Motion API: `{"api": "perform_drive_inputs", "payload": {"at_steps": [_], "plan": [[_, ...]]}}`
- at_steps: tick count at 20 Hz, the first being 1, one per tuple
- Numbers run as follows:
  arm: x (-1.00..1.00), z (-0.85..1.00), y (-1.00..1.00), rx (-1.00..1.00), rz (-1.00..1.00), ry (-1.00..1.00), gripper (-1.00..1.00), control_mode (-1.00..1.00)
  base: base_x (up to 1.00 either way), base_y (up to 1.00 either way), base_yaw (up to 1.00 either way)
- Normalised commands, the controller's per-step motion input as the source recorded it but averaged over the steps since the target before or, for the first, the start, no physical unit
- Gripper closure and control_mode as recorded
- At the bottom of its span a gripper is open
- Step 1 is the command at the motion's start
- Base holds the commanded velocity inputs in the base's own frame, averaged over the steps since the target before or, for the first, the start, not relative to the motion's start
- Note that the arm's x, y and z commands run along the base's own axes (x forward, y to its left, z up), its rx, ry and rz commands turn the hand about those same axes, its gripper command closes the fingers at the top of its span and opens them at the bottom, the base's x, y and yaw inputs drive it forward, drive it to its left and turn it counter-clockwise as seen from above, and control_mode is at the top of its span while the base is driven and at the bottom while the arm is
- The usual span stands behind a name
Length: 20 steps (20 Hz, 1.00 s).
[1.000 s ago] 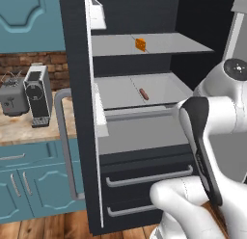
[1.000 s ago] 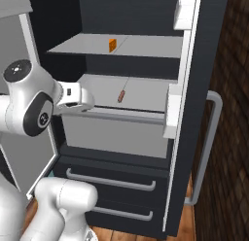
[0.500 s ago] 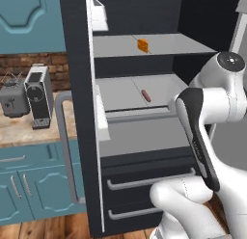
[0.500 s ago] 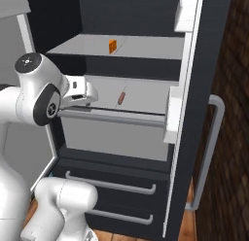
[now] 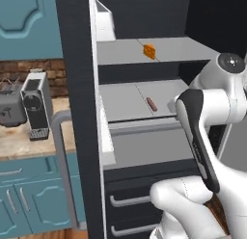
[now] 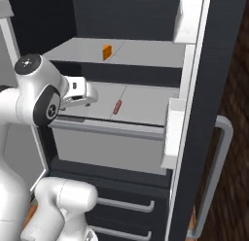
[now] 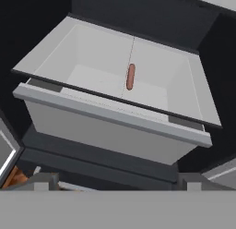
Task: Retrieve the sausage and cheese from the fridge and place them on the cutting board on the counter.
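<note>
Gripper positioned at open fridge, nothing held.

The gripper (image 6: pixel 90 95) hovers at the left front of the middle shelf; its jaw spacing cannot be determined. The sausage (image 6: pixel 117 107) lies near it on that shelf (image 7: pixel 152 62), mid-depth. The cheese (image 5: pixel 149 51) rests on the shelf above. The fridge (image 5: pixel 77 88) doors stand open beside the surface (image 5: pixel 19 139).

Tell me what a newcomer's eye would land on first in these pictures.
First, the bright orange cheese sitting alone on the upper pale shelf of the open black fridge. Next, the reddish sausage lying by itself on the shelf below, above the pale drawer, straight ahead in the hand view. The white arm reaches in toward that lower shelf, its gripper beside the shelf and apart from the sausage.
</note>
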Motion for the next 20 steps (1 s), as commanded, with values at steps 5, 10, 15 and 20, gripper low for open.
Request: {"api": "perform_drive_inputs", "payload": {"at_steps": [5, 10, 15, 20], "plan": [[0.0, 0.0, 0.0, 0.0, 0.0, 0.0, -1.0, 1.0, 0.57, -0.08, 0.0], [0.0, 0.0, 0.0, 0.0, 0.0, 0.0, -1.0, 1.0, 0.44, -0.16, 0.0], [0.0, 0.0, 0.0, 0.0, 0.0, 0.0, -1.0, 1.0, 0.52, -0.16, 0.0], [0.0, 0.0, 0.0, 0.0, 0.0, 0.0, -1.0, 1.0, 0.17, -0.15, 0.0]]}}
